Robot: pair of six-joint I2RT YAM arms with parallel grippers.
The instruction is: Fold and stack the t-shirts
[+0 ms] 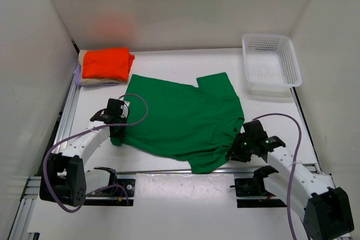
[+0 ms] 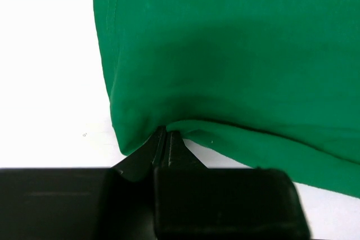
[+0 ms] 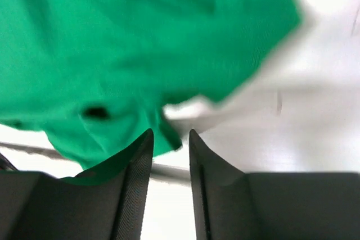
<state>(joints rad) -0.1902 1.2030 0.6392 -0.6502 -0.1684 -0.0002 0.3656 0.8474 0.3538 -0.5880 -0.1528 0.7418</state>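
Green shirt (image 1: 180, 119): It lies spread out in the middle of the table (image 1: 169, 195). It is not folded yet.
Pile: The orange shirt (image 1: 107, 63) sits on top of the tan shirt (image 1: 82, 54) and the purple shirt (image 1: 78, 77) in the far left corner.
Basket (image 1: 269, 36): It stands in the far right corner, well apart from the green shirt.
Left gripper (image 2: 166, 139): It is pinched tight on a small bit of the green shirt at the shirt's near left corner.
Right gripper (image 3: 170, 136): It is at the shirt's near right corner. Its fingers are a little apart. Cloth touches one finger, and you can see a bit in the gap.
Worry one: If you lift now, only the left side may come up. The shirt would then drag and bunch.
Worry two: The left pinch is tiny and right at the edge. A fast pull could make it slip out.
Worry three: The shirt's near right corner reaches the metal rail across the table. It could catch there.
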